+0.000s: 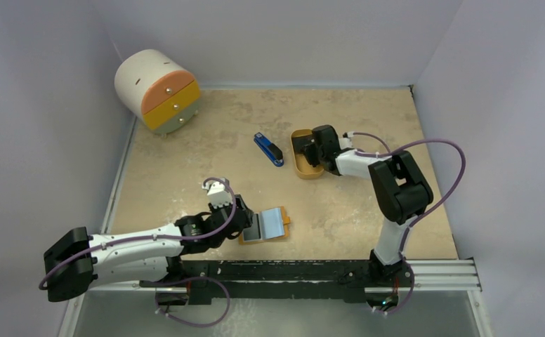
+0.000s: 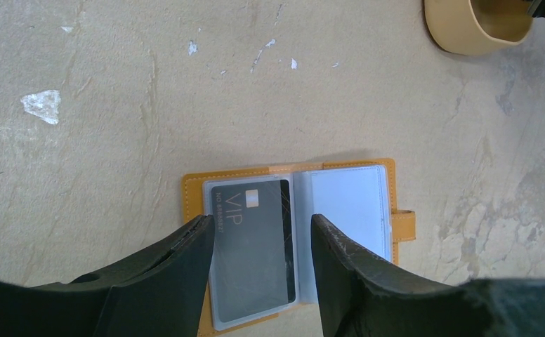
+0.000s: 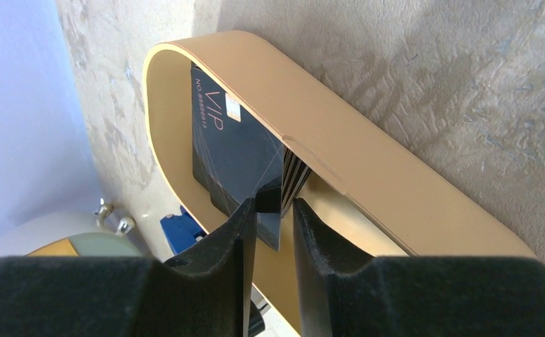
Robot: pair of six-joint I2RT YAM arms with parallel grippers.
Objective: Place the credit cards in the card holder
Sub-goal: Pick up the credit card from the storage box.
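The orange card holder lies open on the table, also in the top view. A dark grey VIP credit card sits in its left clear sleeve; the right sleeve is pale and bare. My left gripper is open just above that card, one finger on each side, holding nothing. In the right wrist view, several dark credit cards stand inside the oval orange tray. My right gripper reaches into the tray, its fingers closing on the edge of the card stack.
A blue-and-black stapler lies left of the oval tray. A round white drawer unit with orange and yellow drawers stands at the back left. Walls close in the table at the back and on both sides.
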